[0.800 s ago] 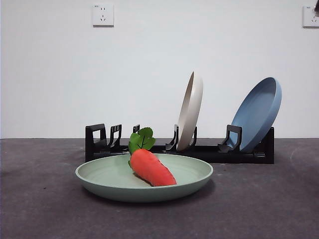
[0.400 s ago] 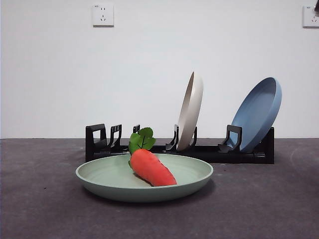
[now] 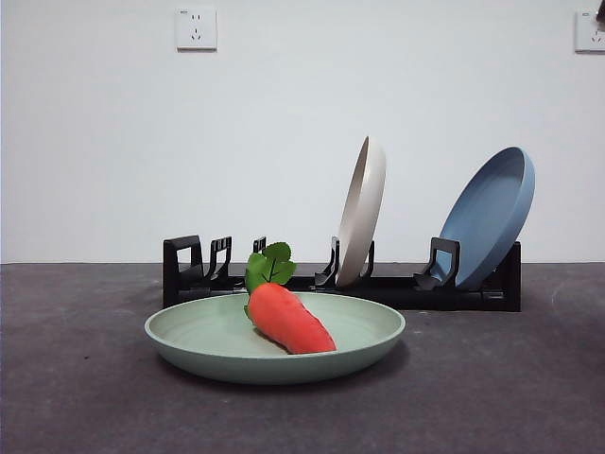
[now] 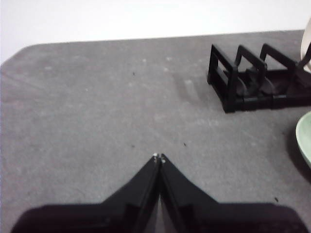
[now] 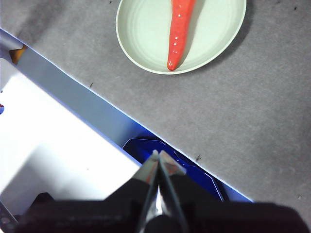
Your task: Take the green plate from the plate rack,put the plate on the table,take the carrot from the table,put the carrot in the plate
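Observation:
The green plate (image 3: pixel 203 342) lies flat on the table (image 3: pixel 76 397) in front of the plate rack (image 3: pixel 397 288). The carrot (image 3: pixel 288 320) lies in the plate, its leaves toward the rack. The right wrist view shows the plate (image 5: pixel 141 29) and the carrot (image 5: pixel 178 31) from high above. My right gripper (image 5: pixel 157 156) is shut and empty, held over the table's edge away from the plate. My left gripper (image 4: pixel 159 158) is shut and empty above bare table, beside the rack's end (image 4: pixel 233 80); a sliver of the plate's rim (image 4: pixel 304 138) shows there.
A cream-white plate (image 3: pixel 362 210) and a blue plate (image 3: pixel 489 216) stand tilted in the rack. Two wall sockets (image 3: pixel 196 28) are on the white wall behind. In the right wrist view a blue and white surface (image 5: pixel 63 160) lies beyond the table's edge.

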Available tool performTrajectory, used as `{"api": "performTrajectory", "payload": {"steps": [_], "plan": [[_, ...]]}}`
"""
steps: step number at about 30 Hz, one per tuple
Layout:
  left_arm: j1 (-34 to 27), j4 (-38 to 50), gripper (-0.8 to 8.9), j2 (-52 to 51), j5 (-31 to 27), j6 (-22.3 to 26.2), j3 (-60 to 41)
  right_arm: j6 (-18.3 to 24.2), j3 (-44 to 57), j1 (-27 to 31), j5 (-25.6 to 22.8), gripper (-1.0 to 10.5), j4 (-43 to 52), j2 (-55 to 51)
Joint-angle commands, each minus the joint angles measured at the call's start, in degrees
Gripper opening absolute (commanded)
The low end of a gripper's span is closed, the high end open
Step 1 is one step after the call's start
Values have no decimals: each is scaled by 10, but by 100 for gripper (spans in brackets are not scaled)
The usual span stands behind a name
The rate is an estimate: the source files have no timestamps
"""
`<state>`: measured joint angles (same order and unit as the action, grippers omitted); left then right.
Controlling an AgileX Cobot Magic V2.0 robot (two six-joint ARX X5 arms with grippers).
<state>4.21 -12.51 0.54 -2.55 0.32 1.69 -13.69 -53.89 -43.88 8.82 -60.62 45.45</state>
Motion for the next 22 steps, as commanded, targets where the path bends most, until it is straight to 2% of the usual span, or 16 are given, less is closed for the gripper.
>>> {"api": "performTrajectory", "payload": {"steps": [1, 20, 22], "plan": [[-2, 4, -1, -5, -2, -6, -6, 3, 0, -1, -2, 2, 1, -2], [-2, -2, -1, -4, -2, -6, -6, 3, 0, 0, -2, 2, 1, -5], [-2, -2, -1, -4, -2, -6, -6, 53, 0, 20, -26, 2, 12, -17]]}}
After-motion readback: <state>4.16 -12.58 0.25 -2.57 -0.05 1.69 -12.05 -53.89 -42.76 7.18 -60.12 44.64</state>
